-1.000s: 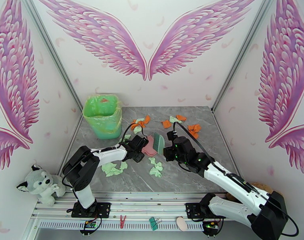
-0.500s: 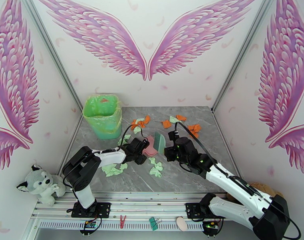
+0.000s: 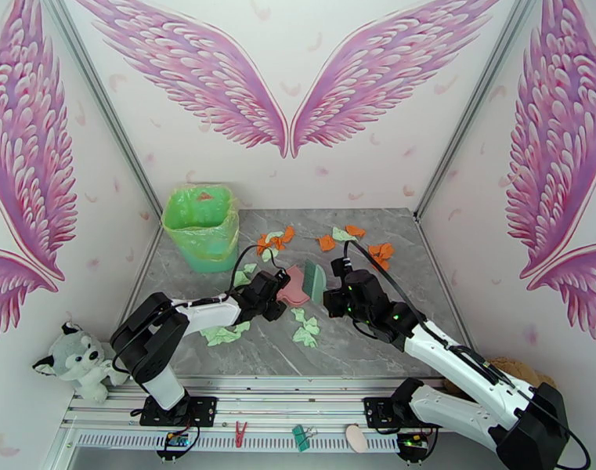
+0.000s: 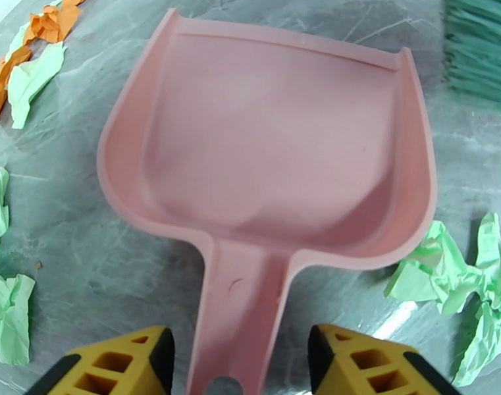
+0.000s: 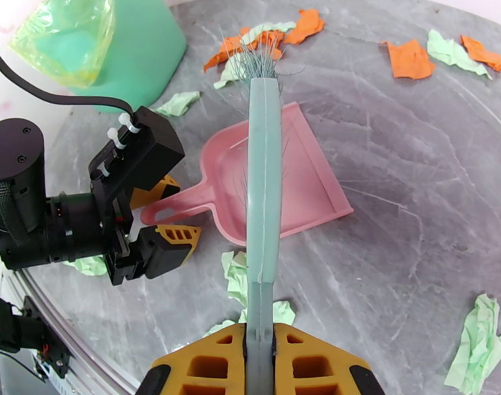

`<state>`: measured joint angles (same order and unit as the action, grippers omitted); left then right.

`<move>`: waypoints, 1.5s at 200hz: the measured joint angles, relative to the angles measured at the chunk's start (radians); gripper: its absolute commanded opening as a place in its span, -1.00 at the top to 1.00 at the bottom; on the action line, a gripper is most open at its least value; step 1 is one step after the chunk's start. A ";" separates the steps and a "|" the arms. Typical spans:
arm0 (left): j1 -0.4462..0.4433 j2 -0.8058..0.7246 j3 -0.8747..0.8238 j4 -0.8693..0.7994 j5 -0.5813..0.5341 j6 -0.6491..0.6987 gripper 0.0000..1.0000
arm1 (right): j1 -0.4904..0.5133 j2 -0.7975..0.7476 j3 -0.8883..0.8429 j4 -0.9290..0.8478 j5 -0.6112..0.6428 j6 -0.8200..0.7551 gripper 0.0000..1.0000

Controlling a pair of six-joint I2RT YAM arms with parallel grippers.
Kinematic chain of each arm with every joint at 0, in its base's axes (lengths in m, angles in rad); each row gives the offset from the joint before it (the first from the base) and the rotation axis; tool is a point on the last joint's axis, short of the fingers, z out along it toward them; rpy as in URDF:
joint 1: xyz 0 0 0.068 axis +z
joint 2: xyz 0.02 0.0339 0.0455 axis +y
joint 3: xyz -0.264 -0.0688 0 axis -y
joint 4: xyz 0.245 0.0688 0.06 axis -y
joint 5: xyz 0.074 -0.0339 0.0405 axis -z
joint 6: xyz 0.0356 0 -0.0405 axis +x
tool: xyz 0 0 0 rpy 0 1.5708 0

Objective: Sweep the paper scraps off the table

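- Your left tool (image 4: 237, 347) stands apart, straddling the dustpan (image 4: 276, 146) handle, likely to steady it.
- Your right tool (image 5: 260, 347) clamps the brush (image 5: 262, 166), reaching over it toward scraps (image 5: 408, 59).

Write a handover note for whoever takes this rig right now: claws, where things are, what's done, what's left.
Left claw: open, straddling the pink dustpan handle without gripping; the pan lies flat on the table.
Right claw: shut on the green brush, its head beside the pan's mouth.
Paper scraps: mint ones beside the pan and by the left arm, orange and mint ones along the far side.
Done: nothing swept, pan empty.
Left: grip the pan, brush the scraps in, probably tip them into the green bin.
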<state>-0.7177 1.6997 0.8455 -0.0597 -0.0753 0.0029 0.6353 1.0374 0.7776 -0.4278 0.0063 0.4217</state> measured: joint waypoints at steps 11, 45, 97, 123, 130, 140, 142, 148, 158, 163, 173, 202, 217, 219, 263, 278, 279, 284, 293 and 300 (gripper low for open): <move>0.001 0.000 -0.002 0.006 0.000 -0.002 -0.04 | 0.000 0.000 0.000 0.000 0.000 0.000 1.00; 0.002 0.000 -0.005 0.017 0.000 -0.004 0.17 | 0.000 0.000 0.000 0.000 0.000 0.000 1.00; 0.002 0.000 -0.008 0.025 0.002 -0.006 0.23 | 0.000 0.000 0.000 0.000 -0.004 0.001 1.00; 0.002 0.000 -0.010 0.029 0.001 -0.006 0.12 | -0.001 0.000 0.000 0.000 -0.004 0.001 1.00; 0.002 0.000 -0.010 0.030 0.001 -0.006 0.10 | 0.000 0.000 0.000 0.000 -0.004 0.001 1.00; 0.002 0.000 -0.011 0.032 0.001 -0.007 0.06 | -0.001 0.000 0.000 0.000 -0.004 0.001 1.00; 0.002 0.000 -0.012 0.032 0.000 -0.007 0.06 | -0.001 0.000 0.000 0.000 -0.004 0.001 1.00; 0.002 0.000 -0.013 0.034 0.000 -0.006 0.05 | -0.001 0.000 0.000 0.000 -0.004 0.002 1.00; 0.002 0.000 -0.013 0.034 0.000 -0.006 0.05 | -0.001 0.000 0.000 0.000 -0.004 0.003 1.00; 0.002 0.000 -0.014 0.035 0.000 -0.006 0.05 | -0.001 0.000 0.000 0.000 -0.004 0.003 1.00; 0.002 0.000 -0.014 0.035 0.000 -0.006 0.05 | -0.001 0.000 0.000 0.000 -0.004 0.003 1.00; 0.002 0.000 -0.014 0.035 0.000 -0.006 0.07 | -0.001 0.000 0.000 0.000 -0.004 0.003 1.00; 0.002 -0.001 -0.014 0.035 0.000 -0.006 0.08 | -0.001 -0.001 -0.001 0.000 -0.004 0.003 1.00; 0.002 0.000 -0.014 0.035 0.001 -0.006 0.08 | -0.001 -0.002 -0.001 0.000 -0.004 0.003 1.00; 0.002 0.002 -0.014 0.035 0.000 -0.005 0.10 | -0.001 -0.005 -0.009 0.000 -0.004 0.003 1.00; 0.003 0.008 -0.014 0.036 0.000 -0.003 0.12 | -0.001 -0.005 -0.010 0.000 -0.005 0.003 1.00; 0.003 0.008 -0.014 0.036 0.000 -0.003 0.12 | -0.001 -0.005 -0.010 0.000 -0.005 0.003 1.00; 0.003 0.010 -0.014 0.036 0.000 -0.004 0.13 | -0.001 -0.005 -0.010 0.000 -0.005 0.003 1.00; 0.003 0.012 -0.014 0.036 0.001 -0.003 0.15 | -0.001 -0.005 -0.010 0.000 -0.007 0.003 1.00; 0.002 0.012 -0.014 0.036 0.000 -0.003 0.16 | -0.001 -0.005 -0.010 0.000 -0.008 0.003 1.00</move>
<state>-0.7155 1.7119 0.8318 -0.0238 -0.0750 -0.0006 0.6346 1.0321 0.7681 -0.4274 -0.0013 0.4252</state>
